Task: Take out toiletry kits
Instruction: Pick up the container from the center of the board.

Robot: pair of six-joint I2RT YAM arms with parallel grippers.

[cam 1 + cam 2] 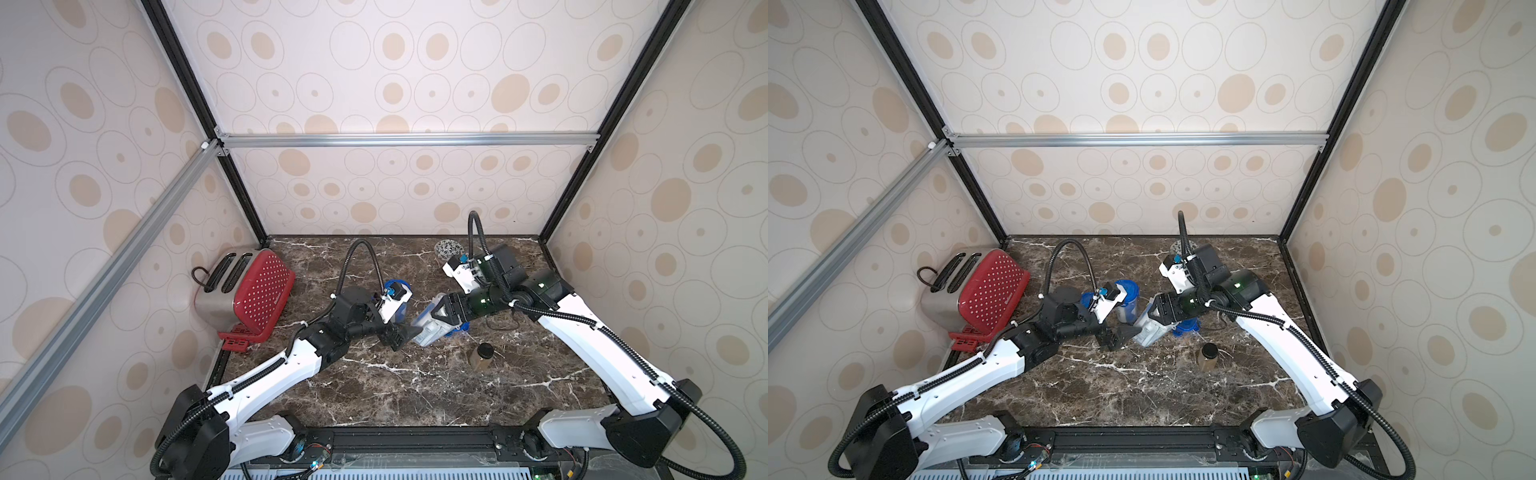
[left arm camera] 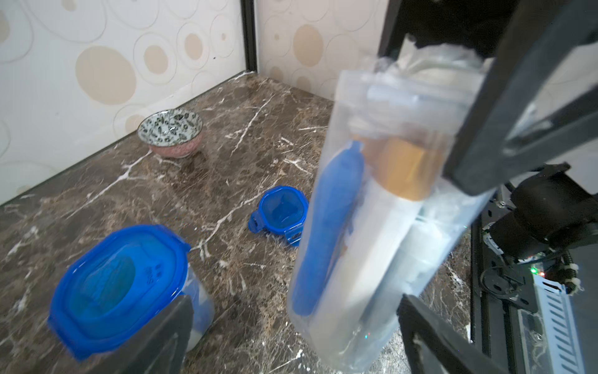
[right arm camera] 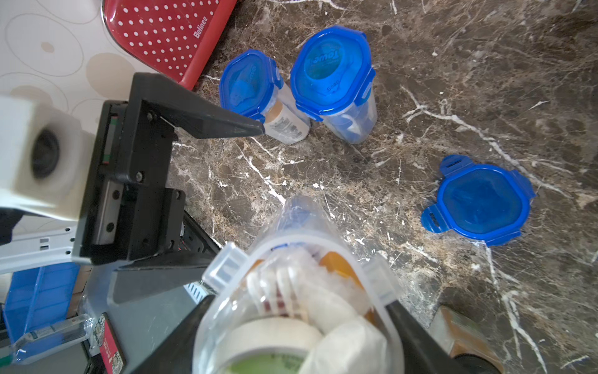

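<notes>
Holding jar [image 1: 426, 336]: right hand [image 1: 436, 316] is pinching it, kit [image 3: 284, 327] inside
Left hand [image 1: 405, 336]: hovering spread by its base
Next: likely pulling kit out

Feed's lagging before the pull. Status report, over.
Left gripper open beside jar. Right gripper clamped on it, tilted, lid off. Toiletry kits inside, none out. Blue lid on table, out of the way.

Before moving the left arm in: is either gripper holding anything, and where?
Right gripper holds the open clear jar, tilted, by its sides near the mouth. Left gripper is open, empty.
</notes>
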